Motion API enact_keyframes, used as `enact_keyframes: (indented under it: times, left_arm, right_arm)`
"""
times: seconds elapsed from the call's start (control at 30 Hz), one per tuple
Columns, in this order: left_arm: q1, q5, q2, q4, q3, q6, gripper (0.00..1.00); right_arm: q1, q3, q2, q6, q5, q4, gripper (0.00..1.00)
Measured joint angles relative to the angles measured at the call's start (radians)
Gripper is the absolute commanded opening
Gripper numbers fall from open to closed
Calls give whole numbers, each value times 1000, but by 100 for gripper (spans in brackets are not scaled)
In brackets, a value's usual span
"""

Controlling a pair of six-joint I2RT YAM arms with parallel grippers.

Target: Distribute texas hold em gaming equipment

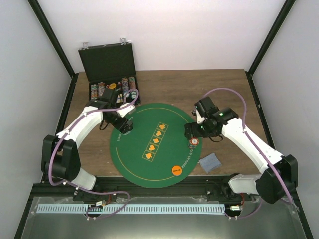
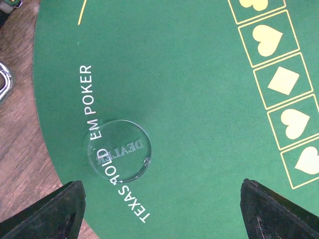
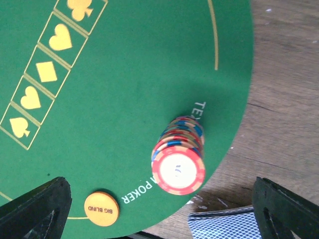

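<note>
Left wrist view: the left tool [image 2: 162, 199] hangs released and spread wide above a clear DEALER disc [image 2: 118, 149] lying flat on the green felt mat [image 2: 199, 74] near its edge. The right tool [image 3: 160, 191], likewise spread and gripping nothing, hovers over a stack of poker chips [image 3: 178, 162] topped red-and-white at the mat's rim, an orange BIG BLIND disc [image 3: 101, 209] nearby and a blue cloth [image 3: 224, 224] on the wooden desk [image 3: 284, 99].

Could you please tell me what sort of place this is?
Probably a lab test cell staged as a poker table: a wooden table boxed in by white panels, two robot arms bolted at its near edge, and a green felt poker mat with a chip case.
</note>
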Motion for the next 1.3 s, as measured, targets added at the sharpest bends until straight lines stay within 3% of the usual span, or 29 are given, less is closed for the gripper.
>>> enact_keyframes:
  times: [0.27, 0.47, 0.73, 0.83, 1.07, 1.3]
  left_arm:
    - [0, 14, -19, -2, -1, -23, 87]
    - [0, 21, -29, -1, -2, -31, 87]
    - [0, 21, -42, 1, -26, -43, 87]
    - [0, 18, -43, 1, -26, -46, 87]
    - [0, 9, -68, 4, -35, -46, 87]
    - [0, -4, -71, 5, -35, -49, 87]
  right_arm:
    - [-21, 3, -70, 123, 165, 0, 100]
    - [-78, 7, -116, 206, 203, 0, 100]
    - [-68, 50, -116, 111, 49, 19, 99]
    - [1, 84, -105, 103, 21, 18, 94]
    - [360, 117, 29, 156, 2, 0, 89]
    - [461, -22, 103, 208, -55, 46, 86]
